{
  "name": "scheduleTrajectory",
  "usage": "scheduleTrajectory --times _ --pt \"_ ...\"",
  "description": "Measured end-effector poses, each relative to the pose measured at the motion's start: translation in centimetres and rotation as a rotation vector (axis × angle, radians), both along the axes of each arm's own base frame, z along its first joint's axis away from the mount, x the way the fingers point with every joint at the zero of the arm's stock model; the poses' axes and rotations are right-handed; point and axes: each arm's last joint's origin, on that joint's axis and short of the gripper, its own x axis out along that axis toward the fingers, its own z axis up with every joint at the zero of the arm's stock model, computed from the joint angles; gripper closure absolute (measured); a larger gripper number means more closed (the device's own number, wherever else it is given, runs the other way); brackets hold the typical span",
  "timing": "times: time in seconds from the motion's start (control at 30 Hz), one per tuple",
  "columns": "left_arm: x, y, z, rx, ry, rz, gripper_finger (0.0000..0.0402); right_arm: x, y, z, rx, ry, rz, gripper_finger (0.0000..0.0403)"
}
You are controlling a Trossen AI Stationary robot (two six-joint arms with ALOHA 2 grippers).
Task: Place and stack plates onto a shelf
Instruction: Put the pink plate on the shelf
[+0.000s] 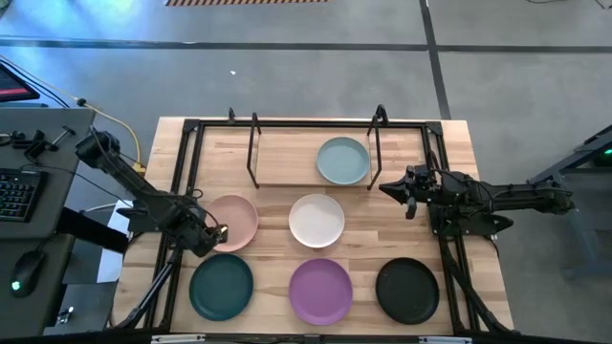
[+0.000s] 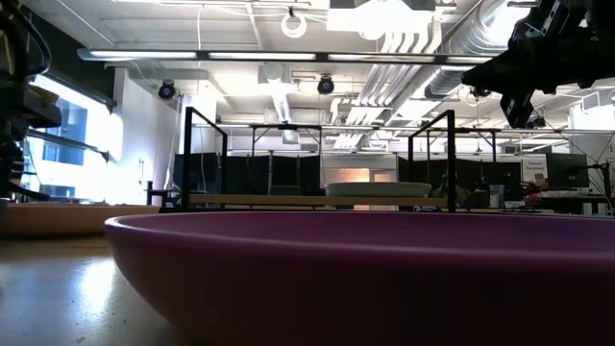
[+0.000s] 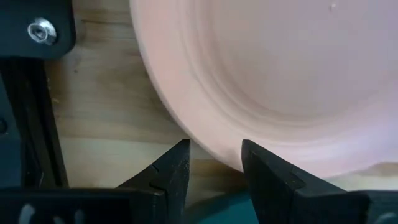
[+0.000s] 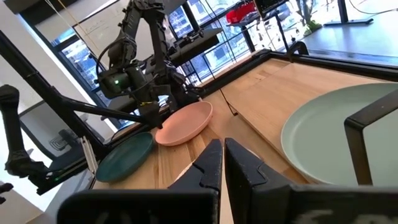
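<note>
So far only the pale blue-grey plate (image 1: 342, 160) lies on the shelf (image 1: 287, 153). Five plates wait on the table. The left gripper (image 3: 214, 163), fingers apart, straddles the pink plate's (image 1: 232, 221) rim near the left edge; the right gripper (image 4: 222, 158), fingers nearly together, is empty beside the shelf.

Bright ceiling lights (image 2: 317, 53) glare at twelve o'clock in the low view, leaving the shelf (image 2: 317, 200) backlit and dark; the purple plate (image 2: 365, 274) looms blurred; the bench (image 2: 67, 298) gleams at seven o'clock.
</note>
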Motion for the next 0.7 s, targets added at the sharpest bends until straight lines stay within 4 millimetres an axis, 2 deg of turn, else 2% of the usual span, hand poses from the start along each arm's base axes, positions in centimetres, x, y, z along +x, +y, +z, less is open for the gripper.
scheduleTrajectory --times 0.5,0.6,0.7 --pt "1.1 0.3 -1.3 0.034 0.081 0.081 0.0275 0.0 0.0 -0.2 -0.001 0.020 0.000 0.0403" --pt "1.2 0.5 -1.3 0.043 0.081 0.093 0.0303 0.0 0.0 -0.2 -0.001 0.020 0.000 0.0403" --pt "1.2 0.5 -1.2 0.060 0.059 0.089 0.0353 0.0 0.0 -0.2 -0.002 0.020 0.000 0.0403"
